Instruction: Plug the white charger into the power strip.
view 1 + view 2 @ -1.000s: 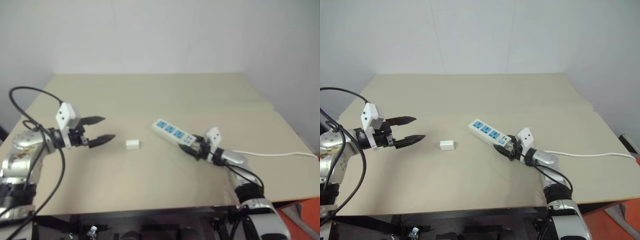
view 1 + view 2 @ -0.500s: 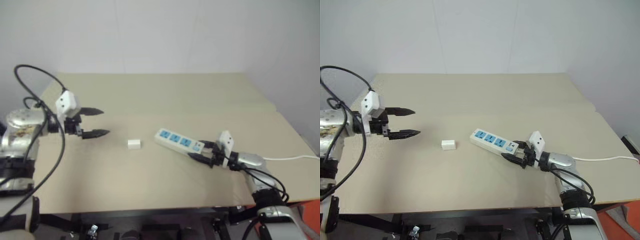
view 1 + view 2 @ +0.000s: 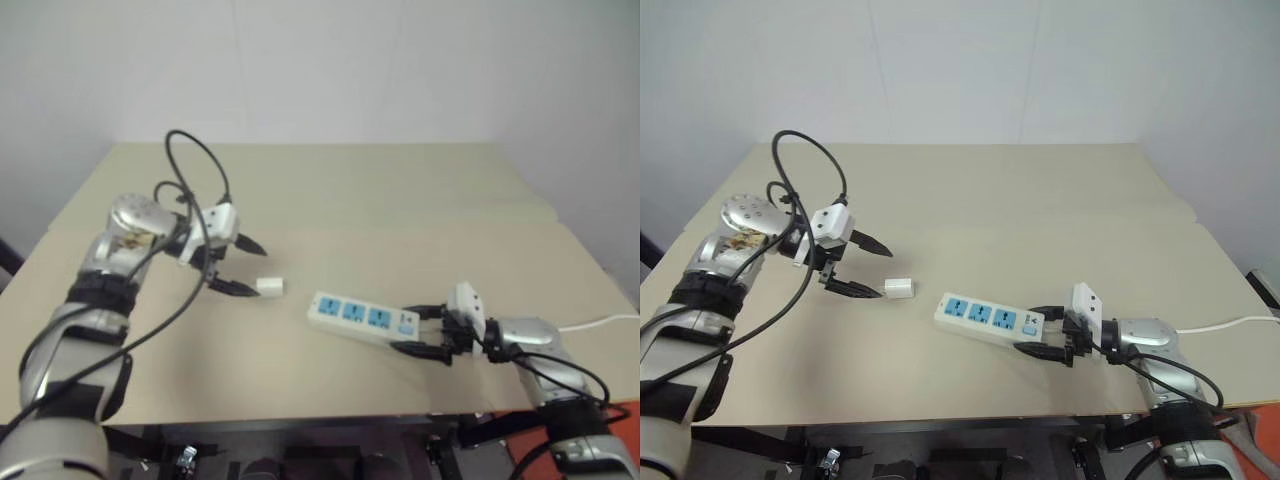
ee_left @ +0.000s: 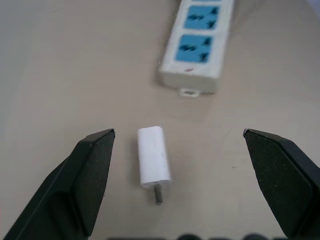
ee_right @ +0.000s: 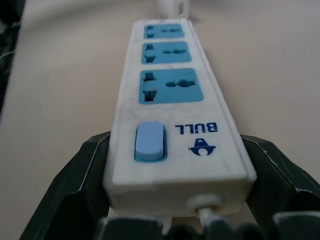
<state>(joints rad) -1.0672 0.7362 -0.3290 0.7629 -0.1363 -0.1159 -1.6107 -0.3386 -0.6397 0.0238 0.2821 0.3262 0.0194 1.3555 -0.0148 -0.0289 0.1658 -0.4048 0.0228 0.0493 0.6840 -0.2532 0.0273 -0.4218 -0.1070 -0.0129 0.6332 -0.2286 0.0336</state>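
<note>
The white charger [image 3: 268,287] lies on its side on the beige table, its metal pin showing in the left wrist view [image 4: 154,162]. My left gripper [image 3: 258,272] is open and hangs well above the table, still to the left of the charger, touching nothing. The power strip [image 3: 360,317], white with three blue sockets, lies flat to the right of the charger, near the table's front edge. My right gripper [image 3: 420,330] is shut on the power strip's switch end [image 5: 172,145], its fingers [image 5: 95,170] pressed against both long sides. A bare strip of table separates charger and power strip.
The strip's thin white cable [image 3: 600,322] runs off to the right behind my right gripper. The beige table [image 3: 330,190] stretches wide toward the white wall. A black cable loop [image 3: 195,160] arches above my left arm. The front edge [image 3: 300,418] lies close below the power strip.
My left gripper has swung right and down toward the charger, still open. My right gripper has drawn the power strip toward the front edge and turned it more level. The charger stayed put.
</note>
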